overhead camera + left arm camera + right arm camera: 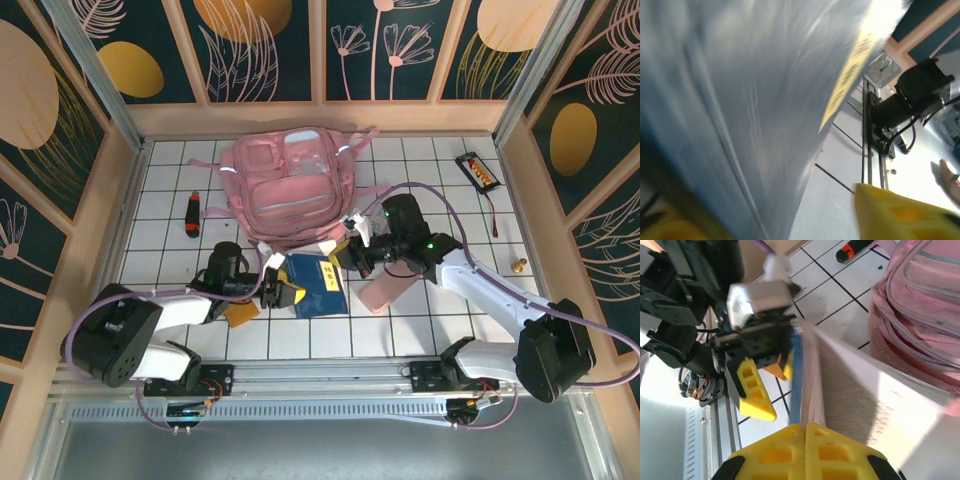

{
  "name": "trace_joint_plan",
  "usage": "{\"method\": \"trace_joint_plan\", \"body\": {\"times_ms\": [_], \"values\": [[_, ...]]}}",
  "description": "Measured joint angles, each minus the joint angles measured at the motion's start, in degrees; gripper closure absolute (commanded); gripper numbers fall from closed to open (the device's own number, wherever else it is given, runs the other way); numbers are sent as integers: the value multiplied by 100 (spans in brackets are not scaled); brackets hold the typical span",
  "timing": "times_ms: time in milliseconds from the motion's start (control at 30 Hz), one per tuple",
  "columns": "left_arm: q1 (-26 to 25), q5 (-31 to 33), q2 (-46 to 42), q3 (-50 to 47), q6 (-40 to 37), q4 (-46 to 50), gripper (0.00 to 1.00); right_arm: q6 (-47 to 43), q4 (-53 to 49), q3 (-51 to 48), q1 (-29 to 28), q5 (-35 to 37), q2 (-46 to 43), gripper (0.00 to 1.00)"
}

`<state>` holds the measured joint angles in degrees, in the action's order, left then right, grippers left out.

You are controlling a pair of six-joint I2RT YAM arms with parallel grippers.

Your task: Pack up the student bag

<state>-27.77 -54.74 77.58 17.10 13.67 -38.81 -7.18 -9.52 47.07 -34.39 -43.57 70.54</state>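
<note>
At the far middle of the tiled table (pixel 440 330), the student bag (pixel 290 185) is lying front pockets up. Just before it, both arms are steadying a blue book (pixel 318 283). The right gripper (pixel 805 440), clenched tight, is meeting its far corner, while the left gripper (pixel 278 293) is straddling the opposite edge, jaws parted, probably preparing a grasp for loading.

Overhead view: bright, even light from above, sharp throughout, with soft shadows on the bench (pixel 430 160). Left wrist view: the book (pixel 740 100) is smeared by blur and the upper right is blown white. Right wrist view: the book's edge is streaked, the left pincer is soft, and the lower left glares.
</note>
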Motion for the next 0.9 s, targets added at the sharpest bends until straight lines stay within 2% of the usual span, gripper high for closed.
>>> {"method": "trace_joint_plan", "body": {"times_ms": [33,133,200,233,300,333,367,400,533,733,800,833,867,900], "values": [[0,-35,-98,37,-192,42,100,-2,2,0,0,35,0,100],[9,-79,-225,201,-664,304,100,-2,28,0,31,129,0,100],[7,-74,-251,273,-861,452,100,9,52,0,68,203,0,74],[2,-76,-275,315,-951,538,100,42,63,0,72,225,0,65],[4,-76,-391,385,-1099,695,100,39,122,-9,114,326,-2,53],[2,-76,-490,457,-1174,804,100,28,166,-28,157,374,-22,37],[2,-81,-586,544,-1235,918,100,26,190,-66,201,400,-66,4],[0,-83,-684,647,-1298,1021,100,2,201,-107,254,402,-127,1],[0,-190,-1060,1209,-1495,1355,100,-153,229,-328,426,299,-570,1],[0,-581,-1117,1939,-1626,1720,100,-531,437,-756,435,-507,-968,3],[0,-739,-1110,2100,-1672,1882,100,-638,450,-796,435,-791,-890,18],[0,-815,-1097,2201,-1709,1998,100,-686,483,-796,435,-964,-833,35],[0,-874,-1078,2306,-1759,2107,100,-710,498,-796,435,-1113,-789,58],[0,-925,-1062,2393,-1810,2186,100,-708,511,-796,435,-1241,-758,75]]}}
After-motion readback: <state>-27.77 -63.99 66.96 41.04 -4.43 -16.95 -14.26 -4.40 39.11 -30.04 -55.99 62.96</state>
